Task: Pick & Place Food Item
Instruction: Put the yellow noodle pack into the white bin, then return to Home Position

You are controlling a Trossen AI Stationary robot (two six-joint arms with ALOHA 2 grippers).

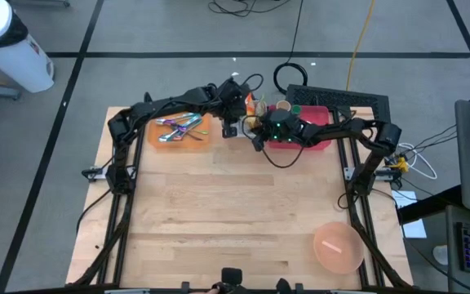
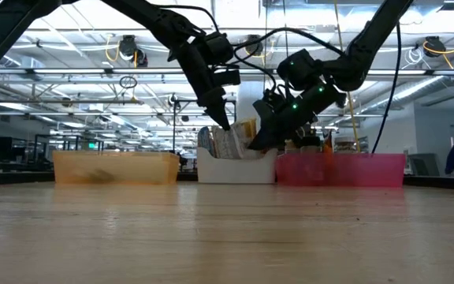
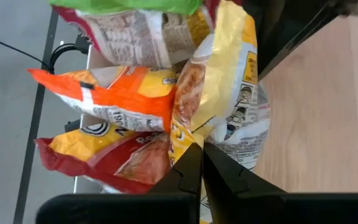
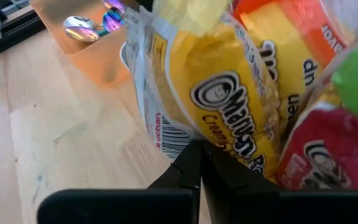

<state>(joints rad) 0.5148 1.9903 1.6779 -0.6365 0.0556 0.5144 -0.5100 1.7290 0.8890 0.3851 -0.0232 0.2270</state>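
While several noodle packets stood packed together in a white bin (image 2: 235,168) at the far edge of the table (image 1: 235,220), the likeliest target was a yellow packet (image 3: 219,74) at the front of the bunch. In the left wrist view it leaned against an orange packet (image 3: 117,99) and a red packet (image 3: 117,158), with a green packet (image 3: 129,6) above them. The right wrist view showed the same yellow packet (image 4: 229,99) with its printed label facing out.

The packet looked light, thin and crinkly, with a slick film that would probably slip under a weak pinch. Its contents would likely be brittle, so squeezing the middle could crush them. The flat sealed seam along an edge seemed the best place to grip.

The left gripper (image 3: 201,163) pointed straight at the yellow packet's lower edge, its jaws pressed together. Whether they pinched a corner of the film or merely touched it could not be told. The right gripper (image 4: 199,163) came in from the other side, jaws fully shut and empty, its tips just beside the packet.

An orange bin (image 1: 182,131) holding shiny cutlery (image 1: 176,124) sat left of the white bin, a pink bin (image 2: 345,168) to its right. A round pink bowl (image 1: 338,247) rested well apart, near the table's front right corner.
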